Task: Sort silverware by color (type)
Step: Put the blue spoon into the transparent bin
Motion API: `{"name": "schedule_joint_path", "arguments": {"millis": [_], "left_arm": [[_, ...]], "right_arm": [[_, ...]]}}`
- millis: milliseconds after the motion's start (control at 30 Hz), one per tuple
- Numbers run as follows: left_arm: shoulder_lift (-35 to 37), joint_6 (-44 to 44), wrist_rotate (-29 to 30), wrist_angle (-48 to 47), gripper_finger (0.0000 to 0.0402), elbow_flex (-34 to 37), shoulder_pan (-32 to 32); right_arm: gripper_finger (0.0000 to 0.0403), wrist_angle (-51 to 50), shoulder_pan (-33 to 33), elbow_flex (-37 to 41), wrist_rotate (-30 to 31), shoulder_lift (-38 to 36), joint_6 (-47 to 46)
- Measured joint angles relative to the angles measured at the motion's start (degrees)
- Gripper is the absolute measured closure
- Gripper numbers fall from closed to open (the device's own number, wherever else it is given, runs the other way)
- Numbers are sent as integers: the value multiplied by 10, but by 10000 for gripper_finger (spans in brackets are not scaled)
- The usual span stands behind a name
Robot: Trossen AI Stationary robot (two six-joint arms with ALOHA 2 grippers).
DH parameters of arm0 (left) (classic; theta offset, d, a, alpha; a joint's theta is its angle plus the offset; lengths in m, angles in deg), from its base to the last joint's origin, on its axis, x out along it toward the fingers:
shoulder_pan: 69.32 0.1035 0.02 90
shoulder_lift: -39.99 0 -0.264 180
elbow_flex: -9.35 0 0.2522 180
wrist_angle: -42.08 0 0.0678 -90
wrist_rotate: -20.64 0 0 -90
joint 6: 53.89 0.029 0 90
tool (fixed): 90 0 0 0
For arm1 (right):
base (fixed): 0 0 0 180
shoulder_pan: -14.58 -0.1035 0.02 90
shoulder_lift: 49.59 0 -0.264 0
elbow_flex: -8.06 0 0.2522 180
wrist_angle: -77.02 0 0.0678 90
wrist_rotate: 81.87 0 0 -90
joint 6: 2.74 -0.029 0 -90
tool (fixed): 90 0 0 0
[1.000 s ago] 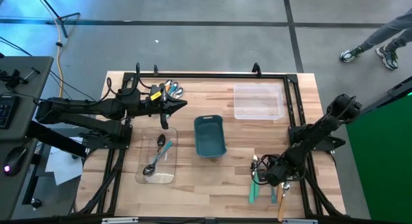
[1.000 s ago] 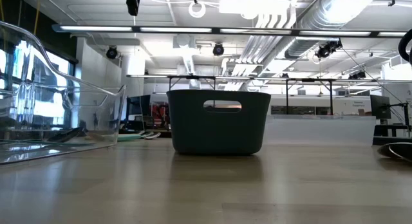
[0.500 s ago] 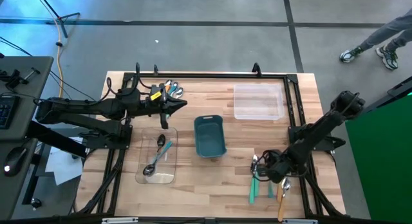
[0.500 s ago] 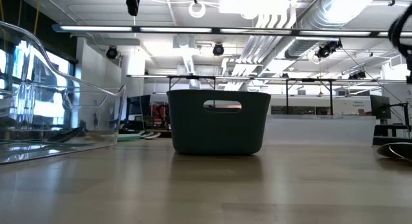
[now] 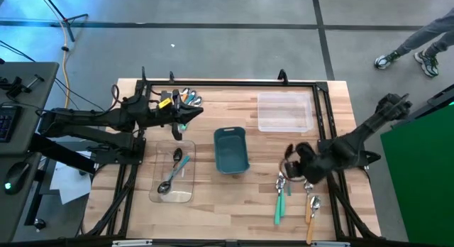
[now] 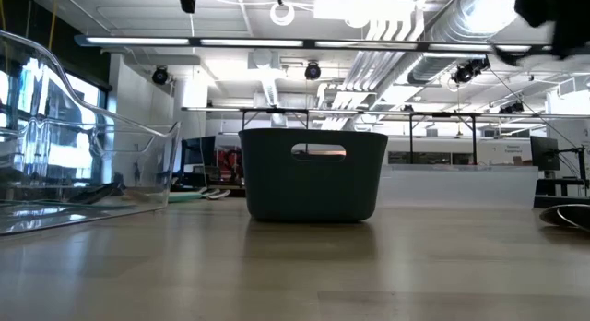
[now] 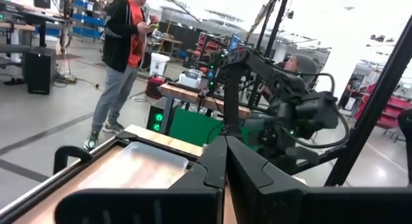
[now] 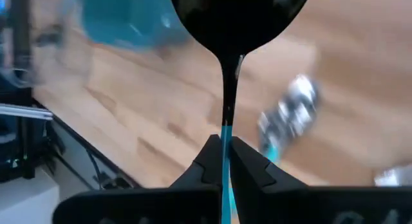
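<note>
Right gripper (image 8: 223,152) is up off the surface (image 5: 213,204) with its fingers pinched on a teal-handled spoon (image 8: 232,31); the wrist view shows the thin handle clamped between the fingertips and the dark bowl of the spoon sticking out ahead of them; from above, that gripper (image 5: 292,153) sits just beyond the loose spoons (image 5: 296,201) that lie on the wood beneath and behind it, teal handles beside two orange ones, shiny bowls pointing toward it; off to its side stands the teal bin (image 5: 231,150), and farther past it the clear tray (image 5: 175,172) holding two spoons, one teal-handled, one dark; another clear tray (image 5: 285,111) lies ahead of this gripper, toward the far edge. Left gripper (image 5: 186,113) hovers with fingers pressed together and nothing between them; a small cluster of spoons (image 5: 189,99) lies right beside its tip at the far edge of the surface; the first clear tray lies below and just behind it; a person (image 7: 122,63) stands in the room beyond its fingers.
</note>
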Motion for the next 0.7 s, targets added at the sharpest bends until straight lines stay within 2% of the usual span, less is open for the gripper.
{"name": "schedule_joint_path", "arguments": {"millis": [133, 267, 433, 533, 700], "left_arm": [[0, -19, -5, -1, 401, 0, 0], [0, -34, -25, -1, 401, 0, 0], [0, -51, -46, -1, 401, 0, -2], [-3, -58, -50, 1, 401, 0, -9], [-17, -62, -46, 6, 401, 0, -22]], "right_arm": [[402, 102, 80, -1, 4, 26, 187], [403, 266, 165, -2, -3, 66, 396], [403, 468, 262, -3, -81, 105, 585], [403, 488, 300, -31, -122, 112, 660], [403, 415, 330, -109, -145, 113, 819]]}}
